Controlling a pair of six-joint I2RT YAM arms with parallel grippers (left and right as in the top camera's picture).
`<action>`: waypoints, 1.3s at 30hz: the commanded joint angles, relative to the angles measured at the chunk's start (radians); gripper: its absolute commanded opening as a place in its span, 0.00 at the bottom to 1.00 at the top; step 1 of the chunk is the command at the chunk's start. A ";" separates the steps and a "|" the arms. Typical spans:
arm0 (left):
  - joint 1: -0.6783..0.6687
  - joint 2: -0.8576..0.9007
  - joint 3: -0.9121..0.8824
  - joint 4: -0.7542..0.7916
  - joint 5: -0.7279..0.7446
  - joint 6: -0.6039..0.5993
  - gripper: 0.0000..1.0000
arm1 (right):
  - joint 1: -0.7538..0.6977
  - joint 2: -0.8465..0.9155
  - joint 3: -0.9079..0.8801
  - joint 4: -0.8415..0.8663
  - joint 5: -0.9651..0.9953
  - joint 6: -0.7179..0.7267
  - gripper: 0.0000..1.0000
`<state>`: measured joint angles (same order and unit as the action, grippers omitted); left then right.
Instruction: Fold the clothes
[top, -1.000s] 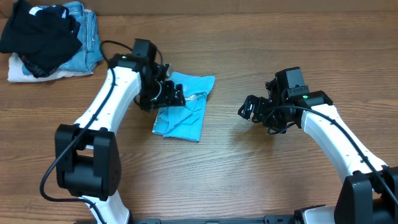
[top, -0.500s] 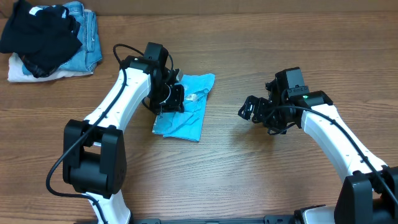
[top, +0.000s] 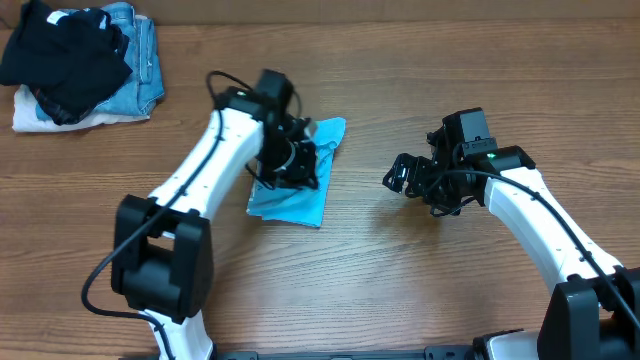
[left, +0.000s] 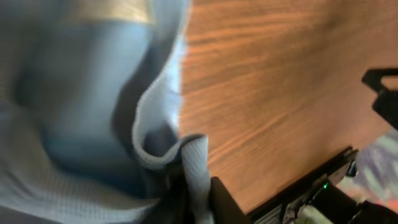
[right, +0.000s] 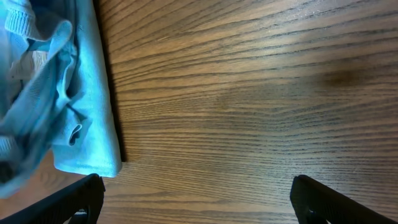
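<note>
A light sky-blue T-shirt (top: 295, 205) lies bunched near the middle of the wooden table (top: 400, 290), between the two arms and nearer the left one. The left gripper (top: 298, 168) is moving above its upper half. The left wrist view shows a ridge of the ribbed blue cloth drawn up and pinched at the fingers, so the claw appears nearly closed on a fold of the shirt, probably a hem or edge. That hold suggests the fabric is being gathered so it can be lifted or dragged flat, since the shirt is too rumpled to take a clean crease. One corner juts out toward the table's far side and the lower part lies doubled over itself. The right gripper (top: 405, 175) hangs well apart from the shirt on the right, above bare wood. Its jaws are spread wide with nothing between them, and its wrist camera shows the shirt's near edge at the left of frame. It appears to be waiting for an edge to take once the cloth is opened out. At the far left corner a black garment (top: 65, 55) sits heaped on denim jeans (top: 140, 50), away from the work. By this look, the folding has hardly begun.
</note>
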<state>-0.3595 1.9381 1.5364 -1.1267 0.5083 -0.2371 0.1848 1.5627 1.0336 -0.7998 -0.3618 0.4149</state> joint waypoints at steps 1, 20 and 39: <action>-0.060 0.012 0.022 0.007 -0.020 -0.058 0.22 | 0.006 0.002 0.000 0.006 0.002 0.005 1.00; -0.003 0.014 0.144 0.001 -0.151 -0.078 0.58 | 0.006 0.002 0.000 -0.005 0.002 0.005 1.00; 0.037 0.158 0.141 0.069 -0.386 -0.076 0.62 | 0.006 0.002 0.000 0.009 0.002 0.005 1.00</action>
<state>-0.3145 2.0590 1.6627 -1.0599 0.1661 -0.3374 0.1848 1.5627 1.0336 -0.7937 -0.3618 0.4152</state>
